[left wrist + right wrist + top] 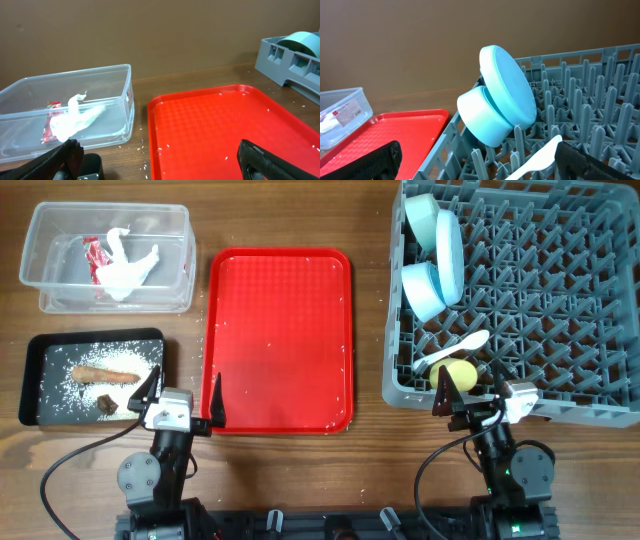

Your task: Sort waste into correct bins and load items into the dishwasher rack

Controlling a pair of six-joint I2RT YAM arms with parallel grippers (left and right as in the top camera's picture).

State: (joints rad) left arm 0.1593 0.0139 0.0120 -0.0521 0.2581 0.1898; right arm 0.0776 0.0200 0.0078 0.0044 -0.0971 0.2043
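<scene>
Overhead: left gripper [183,392] and right gripper [470,390] are both gaping wide and empty. The white plastic spoon [452,352] is lying loose across the dishwasher rack [580,408] pegs, its long axis slanting near-left to far-right. It could be slipping through.

Left wrist: the crumpled tissue [75,120] is resting in the clear tub [100,75].

Right wrist: 2 mint bowls [507,85] are leaning on edge, liable to topple if knocked.

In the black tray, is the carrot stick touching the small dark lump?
Apart. The overhead view shows a strip of grain-dusted floor of the black tray between the carrot stick and the small dark lump.
</scene>
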